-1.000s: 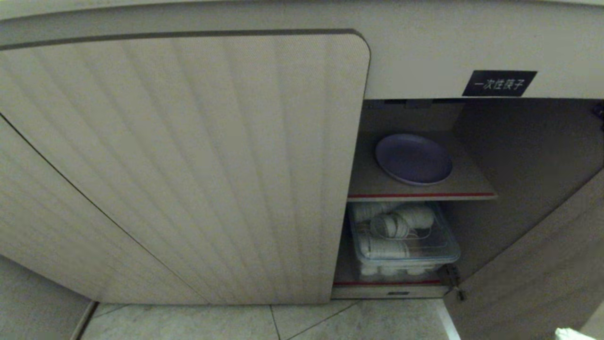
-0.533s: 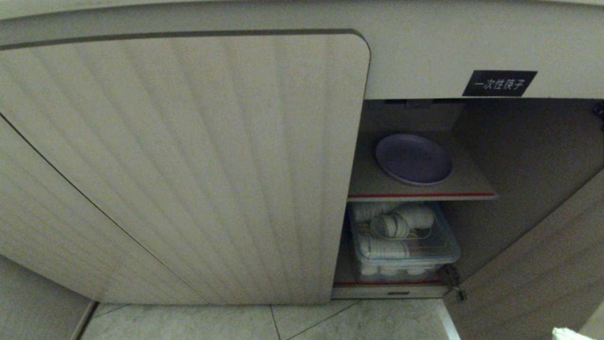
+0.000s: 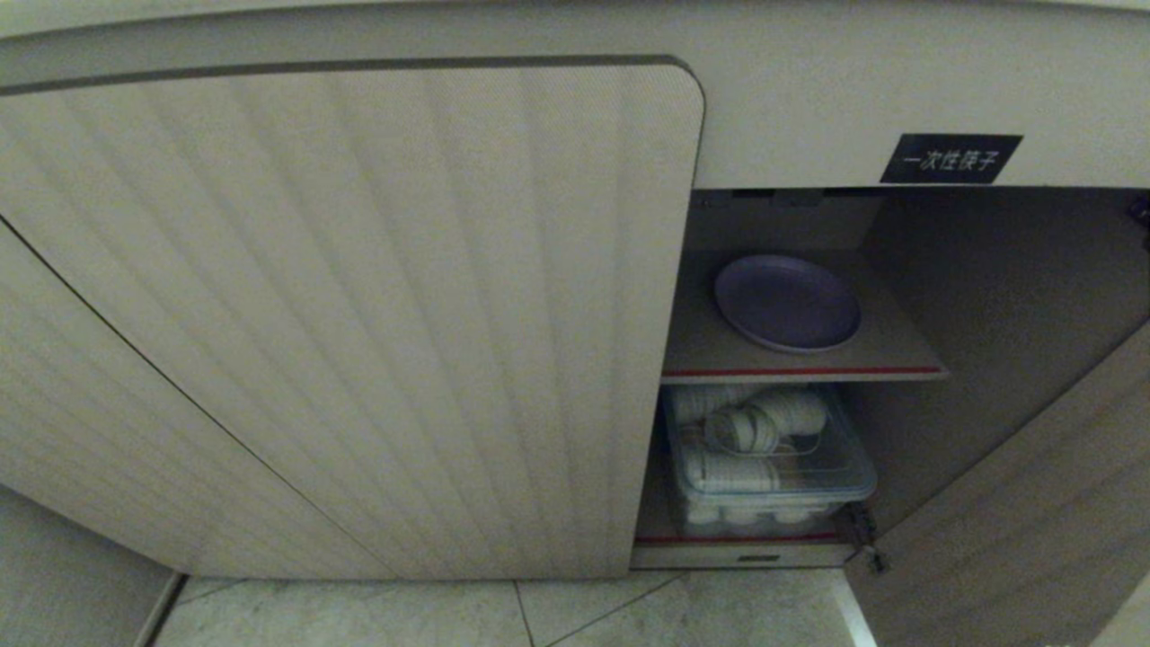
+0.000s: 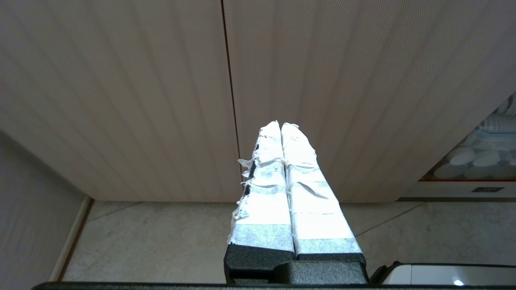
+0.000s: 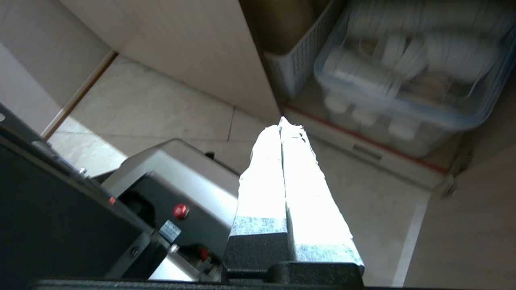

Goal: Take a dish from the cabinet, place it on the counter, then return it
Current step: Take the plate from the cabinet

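Broadly, the cabinet (image 3: 359, 314) fills the head view, its ribbed left door closed and its right door (image 3: 1033, 503) swung open. Above the opening sits a small black label (image 3: 950, 159) with white characters. On the inner shelf (image 3: 889, 355) lies the dish (image 3: 788, 303), a lavender plate, flat and alone, touching nothing else. Below the shelf, on the cabinet floor, a clear plastic bin (image 3: 773, 467) holds white cups lying on their sides, with a white slotted basket (image 5: 298, 60) just beside it.

Neither arm shows in the head view, so both grippers are well apart from the dish. The right gripper (image 5: 284, 123) hangs low over the tiled floor (image 5: 161, 108) in front of the opening, its taped fingers pressed together and empty, pointing toward the bin on the lower level; the plate is outside its wrist view. The left gripper (image 4: 281, 125) faces the closed ribbed door, fingers likewise pressed together, holding nothing.
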Controlling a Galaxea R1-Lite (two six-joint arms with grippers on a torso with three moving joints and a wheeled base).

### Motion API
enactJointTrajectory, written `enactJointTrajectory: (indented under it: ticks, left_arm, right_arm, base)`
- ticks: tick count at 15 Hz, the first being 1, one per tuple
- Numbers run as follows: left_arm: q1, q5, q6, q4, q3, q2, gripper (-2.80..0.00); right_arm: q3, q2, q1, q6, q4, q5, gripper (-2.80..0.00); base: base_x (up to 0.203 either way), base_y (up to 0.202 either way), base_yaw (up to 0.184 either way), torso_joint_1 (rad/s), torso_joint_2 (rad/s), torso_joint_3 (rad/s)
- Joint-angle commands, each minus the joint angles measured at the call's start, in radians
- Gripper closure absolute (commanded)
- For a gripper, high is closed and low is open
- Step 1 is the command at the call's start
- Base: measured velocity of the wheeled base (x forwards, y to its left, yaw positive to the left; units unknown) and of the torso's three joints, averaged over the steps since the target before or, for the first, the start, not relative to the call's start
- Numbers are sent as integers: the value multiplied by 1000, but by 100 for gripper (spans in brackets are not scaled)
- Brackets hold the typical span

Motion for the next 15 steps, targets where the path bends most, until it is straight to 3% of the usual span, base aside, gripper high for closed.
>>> enactJointTrajectory:
  ticks: [1, 15]
  left_arm:
    - [0, 0, 0, 0, 0, 0, 0]
    - [0, 0, -1, -1, 0, 0, 0]
  right_arm:
    - [-12, 7, 0, 26, 11, 3, 0]
    - [-93, 304, 0, 31, -25, 1, 0]
  base:
    - [0, 0, 0, 0, 0, 0]
    - [0, 0, 0, 0, 0, 0]
